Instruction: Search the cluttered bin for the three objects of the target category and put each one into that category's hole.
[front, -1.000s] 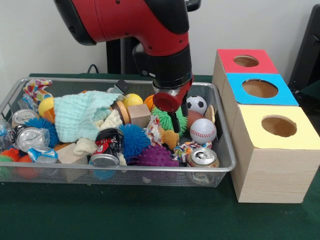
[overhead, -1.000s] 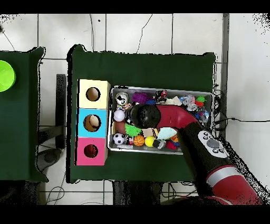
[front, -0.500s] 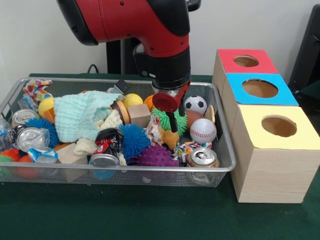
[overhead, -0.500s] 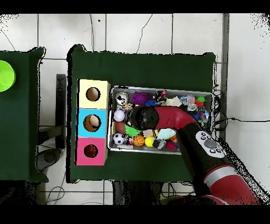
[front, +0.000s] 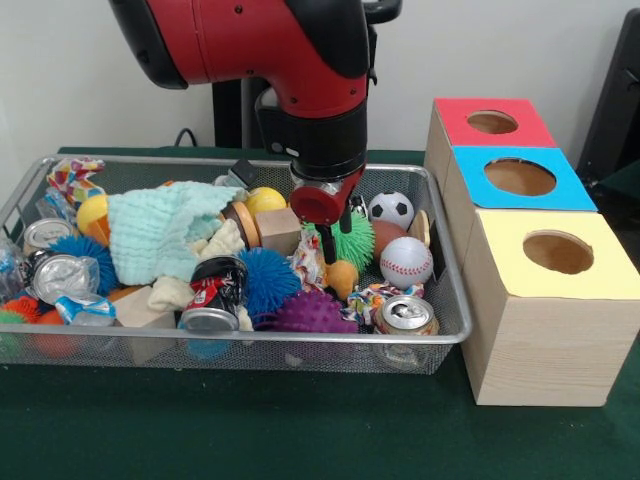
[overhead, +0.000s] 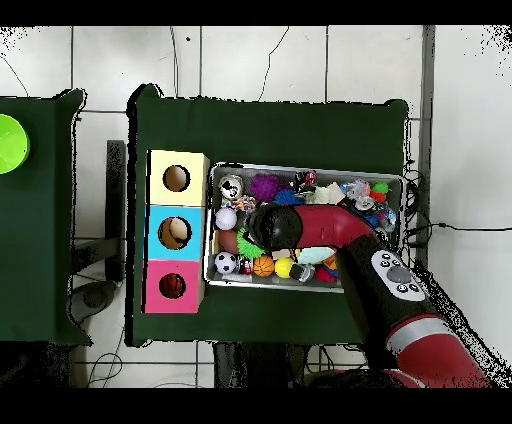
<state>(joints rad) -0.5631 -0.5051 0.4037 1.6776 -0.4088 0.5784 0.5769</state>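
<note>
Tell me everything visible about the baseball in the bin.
The baseball is white with red curved stitching, looking like leather or vinyl, whole and clean. It lies on top of the clutter at the wire bin's end nearest the boxes. It rests against a brownish ball behind it, with a soccer ball further back and a silver can in front. Nothing grips it.

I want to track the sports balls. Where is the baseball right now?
In the front view the baseball lies at the bin's right end, just below the soccer ball and above a drink can.
</note>
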